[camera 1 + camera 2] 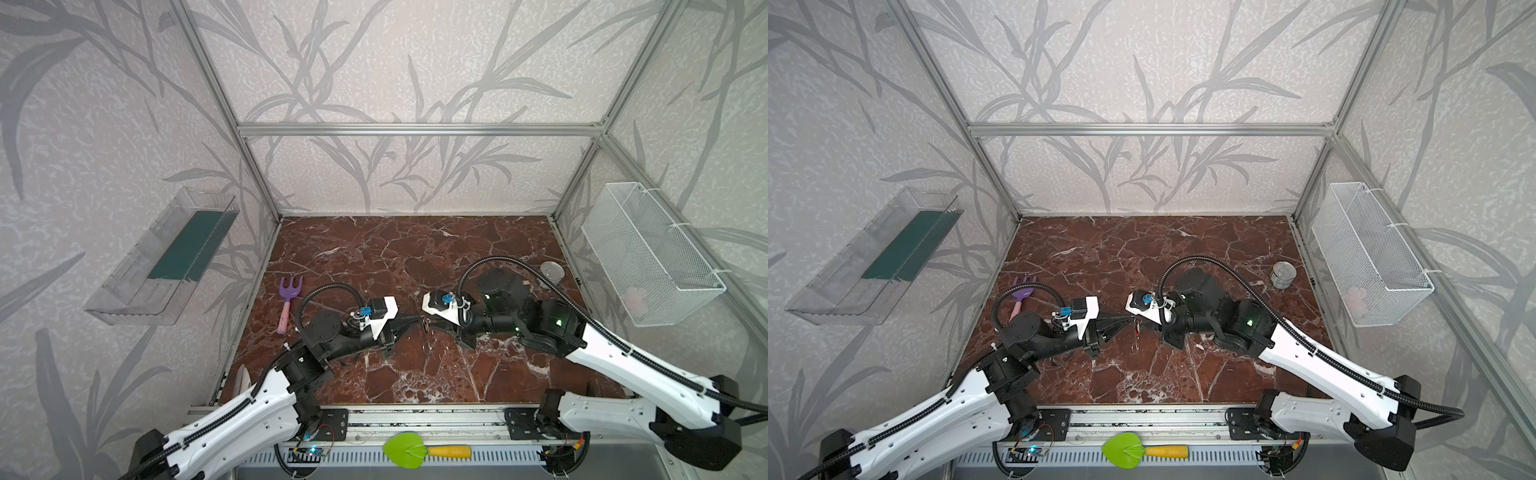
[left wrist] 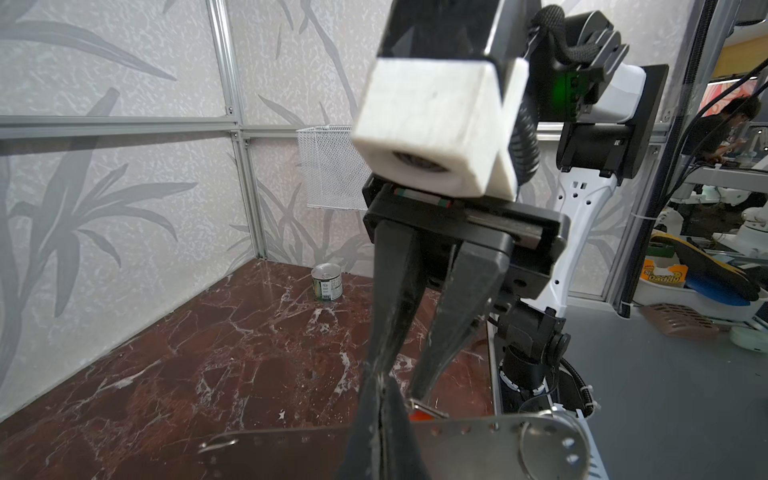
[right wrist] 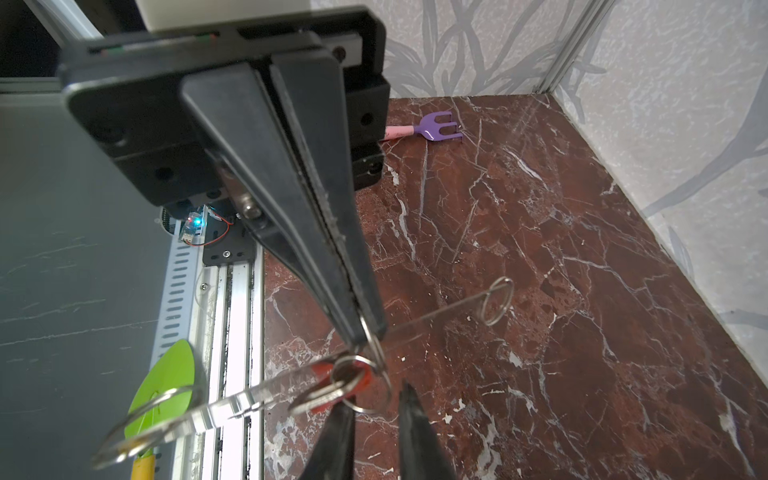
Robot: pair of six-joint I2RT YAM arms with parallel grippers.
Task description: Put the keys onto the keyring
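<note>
A clear plastic bin (image 1: pixel 160 266) hangs on the left wall at about 9 o'clock, with a flat dark-green sheet (image 1: pixel 191 245) lying in it. A white wire-mesh basket (image 1: pixel 652 253) hangs on the right wall at 3 o'clock and holds something pale pink (image 1: pixel 636 297), too blurred to name. A small tin can (image 1: pixel 1283 275) stands on the marble table (image 1: pixel 374 257) at 2 o'clock. It carries a dark label whose print is too small to read, and I cannot tell what is inside.

The two arms meet near the table's centre. The left gripper (image 3: pixel 365 336) has its jaws pressed together, pinching the flat, see-through keyring (image 3: pixel 232 405) by its edge and holding it off the table. The right gripper (image 2: pixel 399 384) faces it with its jaws a little apart. The keys (image 3: pixel 338 384), a red tag with a silver key, hang at the keyring's edge, just beside the left gripper's tips and right at the right gripper's tips. Whether their small wire ring passes through one of the holes, I cannot tell.

A purple toy rake (image 1: pixel 289 297) lies at 9 o'clock, and a green trowel (image 1: pixel 405 450) sits on the front rail at 6 o'clock.
</note>
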